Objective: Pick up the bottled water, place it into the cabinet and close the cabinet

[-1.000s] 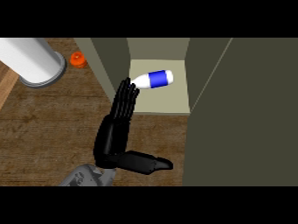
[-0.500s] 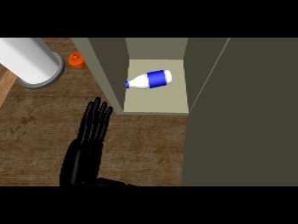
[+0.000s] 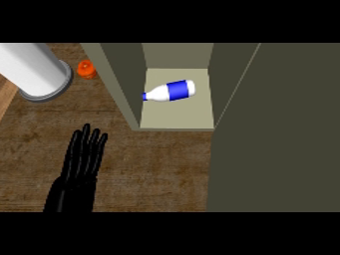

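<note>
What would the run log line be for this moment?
white-and-blue water bottle: lying inside olive cabinet | robot hand: open, apart, over wooden counter | door: not closed

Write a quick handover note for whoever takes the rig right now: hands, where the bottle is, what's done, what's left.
Hands: one robot hand shows at lower left over the counter, fingers straight, holding nothing. Which hand it is I cannot tell; no other is in view.
Bottle: lying on its side on the cabinet shelf, cap toward the left, touched by nothing.
Done: bottle is in the cabinet.
Left: the cabinet stands open; its door, at the right, needs closing.
Also there: a white cylinder and a small orange thing at upper left.
</note>
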